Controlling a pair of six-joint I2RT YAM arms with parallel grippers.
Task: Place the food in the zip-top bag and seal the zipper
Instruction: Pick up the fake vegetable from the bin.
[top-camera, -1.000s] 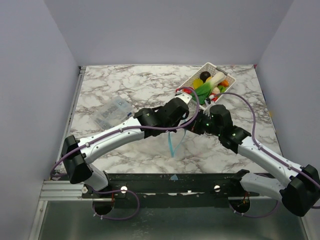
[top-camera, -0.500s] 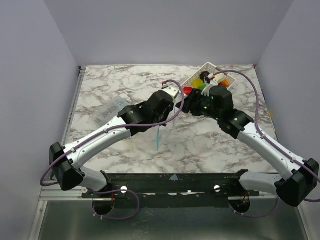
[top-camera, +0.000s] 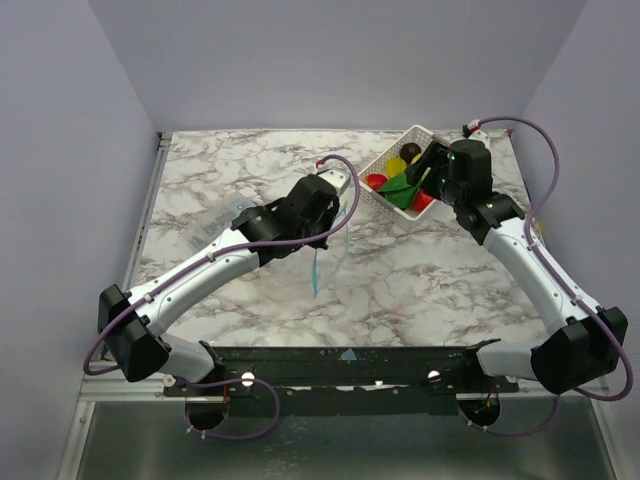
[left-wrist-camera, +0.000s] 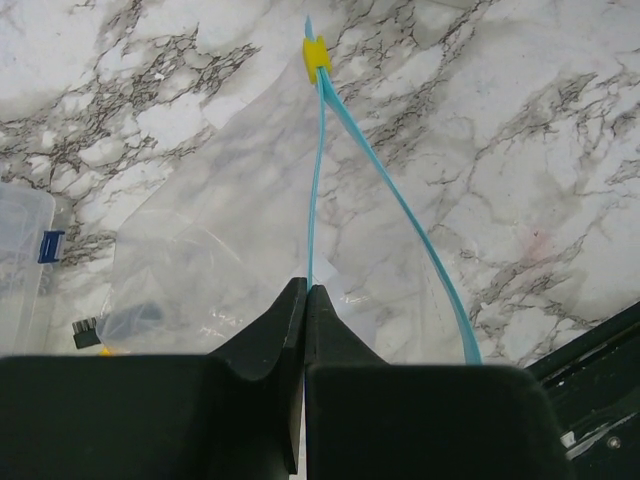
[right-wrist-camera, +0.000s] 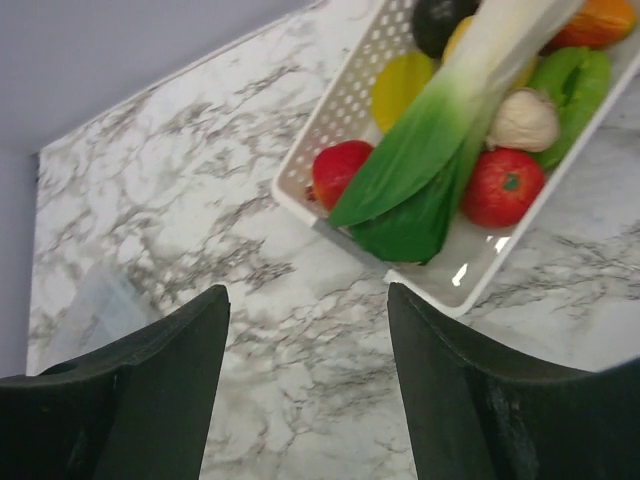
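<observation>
Pale lilac walls (top-camera: 330, 60) close in a marble-patterned table (top-camera: 420, 290). The zip-top bag (left-wrist-camera: 220, 220) hangs limp above the middle of it, lifted off the surface by its mouth. The white basket (right-wrist-camera: 345, 100) sits at the far right and holds all the food. A toy leek (right-wrist-camera: 440, 140) lies slantwise over a red tomato (right-wrist-camera: 503, 187), a garlic bulb (right-wrist-camera: 522, 118) and other pieces. A clear stiff packet (left-wrist-camera: 20, 250) lies to the left.

The left gripper (left-wrist-camera: 305, 300) is clenched on the zipper (left-wrist-camera: 393, 207). It seems to pinch one lip only, since the other blue strand bows away to the right. The yellow slider (left-wrist-camera: 316, 55) sits at the far end. The right gripper (right-wrist-camera: 305, 295) hovers just short of the basket's near corner, fingers spread and holding nothing.

The step in hand is probably fetching a first piece. The leek lies on top and would best go first, gripped across its stalk. The bag's mouth gapes only narrowly, so the piece should enter end-on between the two strands.
</observation>
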